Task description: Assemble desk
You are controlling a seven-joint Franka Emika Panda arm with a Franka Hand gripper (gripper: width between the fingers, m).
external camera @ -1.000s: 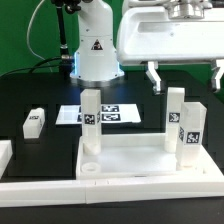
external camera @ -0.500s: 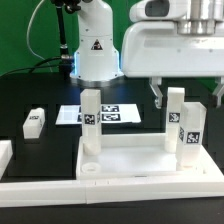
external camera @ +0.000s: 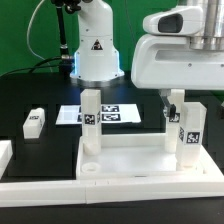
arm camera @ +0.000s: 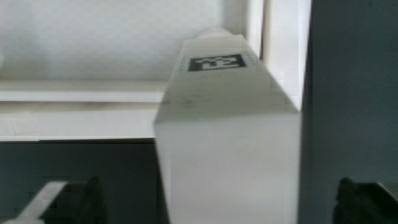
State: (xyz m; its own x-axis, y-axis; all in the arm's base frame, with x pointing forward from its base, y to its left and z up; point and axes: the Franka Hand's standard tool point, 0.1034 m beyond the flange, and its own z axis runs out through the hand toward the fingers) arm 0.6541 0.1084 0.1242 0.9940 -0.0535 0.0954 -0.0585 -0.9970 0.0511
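The white desk tabletop [external camera: 130, 155] lies rim-up at the front. Three white tagged legs stand upright in it: one at the exterior view's left [external camera: 91, 122] and two at its right, a rear one [external camera: 175, 112] and a front one [external camera: 191, 135]. A fourth leg [external camera: 35, 122] lies loose on the black table. My gripper [external camera: 190, 99] is open and low over the two right legs. In the wrist view my gripper [arm camera: 217, 202] has one upright leg [arm camera: 222, 140] between its dark fingertips [arm camera: 71, 203], apart from both. It is the front right leg.
The marker board [external camera: 110, 115] lies behind the tabletop, in front of the robot base [external camera: 97, 55]. A long white rail [external camera: 110, 188] runs along the front edge, and another white piece [external camera: 4, 152] sits at the exterior view's left.
My gripper has come down and shifted toward the exterior view's right, from above the right legs to around their tops. Its jaws stay open. The parts have not moved.
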